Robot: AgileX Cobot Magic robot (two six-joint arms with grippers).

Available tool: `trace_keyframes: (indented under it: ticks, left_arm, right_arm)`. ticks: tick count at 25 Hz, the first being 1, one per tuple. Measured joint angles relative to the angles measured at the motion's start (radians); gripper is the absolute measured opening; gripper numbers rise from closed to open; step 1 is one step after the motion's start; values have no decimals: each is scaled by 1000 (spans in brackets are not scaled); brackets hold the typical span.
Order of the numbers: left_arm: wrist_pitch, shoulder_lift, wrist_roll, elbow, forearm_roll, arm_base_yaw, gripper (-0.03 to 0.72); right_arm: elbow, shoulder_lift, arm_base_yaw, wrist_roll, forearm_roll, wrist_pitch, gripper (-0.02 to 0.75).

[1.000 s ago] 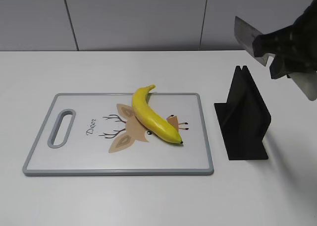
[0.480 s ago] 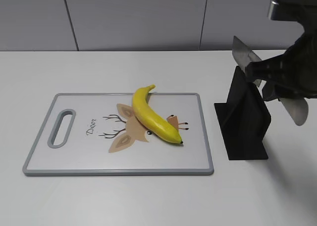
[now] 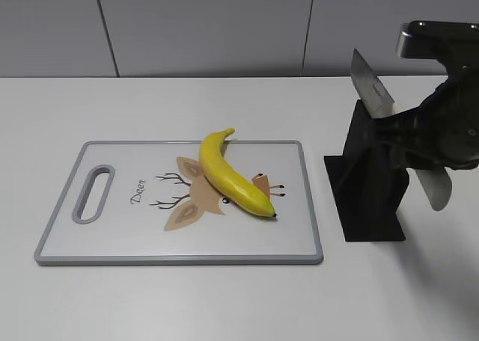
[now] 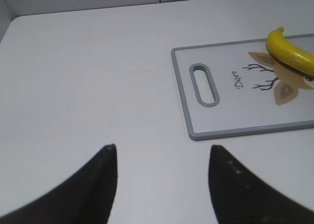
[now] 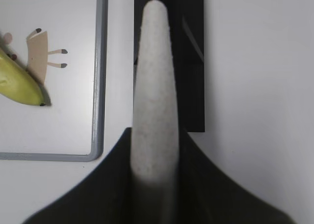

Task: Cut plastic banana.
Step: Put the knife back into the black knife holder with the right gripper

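Note:
The plastic banana [image 3: 232, 175] lies diagonally on a white cutting board [image 3: 112, 236] with a grey rim and a deer drawing. It also shows in the left wrist view [image 4: 289, 49], and its black tip shows in the right wrist view [image 5: 19, 84]. My right gripper [image 3: 419, 143] is shut on a knife by its grey handle [image 5: 156, 86]. The blade [image 3: 370, 90] points up and left, just above a black knife stand [image 3: 370, 188]. My left gripper [image 4: 162, 153] is open and empty over bare table, left of the board [image 4: 221, 116].
The black knife stand [image 5: 191, 62] sits right of the board's rim [image 5: 100, 62], directly under the knife. The white table [image 3: 187, 303] extends all around. A grey wall stands behind it.
My right gripper has come down and slightly left with the knife, from above the stand to right over it. The banana, board and stand have not moved.

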State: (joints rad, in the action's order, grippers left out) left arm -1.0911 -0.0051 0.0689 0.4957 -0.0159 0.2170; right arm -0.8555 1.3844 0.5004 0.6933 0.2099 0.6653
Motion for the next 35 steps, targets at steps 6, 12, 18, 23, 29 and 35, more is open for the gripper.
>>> trace_keyframes:
  ticks: [6,12,18,23,29,35]
  left_arm:
    - [0,0,0,0,0,0,561]
    - [0,0,0,0,0,0,552]
    - [0,0,0,0,0,0,552]
    - [0,0,0,0,0,0,543]
    - [0,0,0,0,0,0,538]
    - [0,0,0,0,1,0,534]
  right_arm:
    - [7,7,0,43,8,-24,180]
    - [7,7,4,112,64,-34,180]
    - [7,7,6,82,84,-23,180]
    - [7,7,6,68,97,-15,180]
    - [7,-25,5,76,100,-7,180]
    - [7,-53,5,82,101,-2,180]
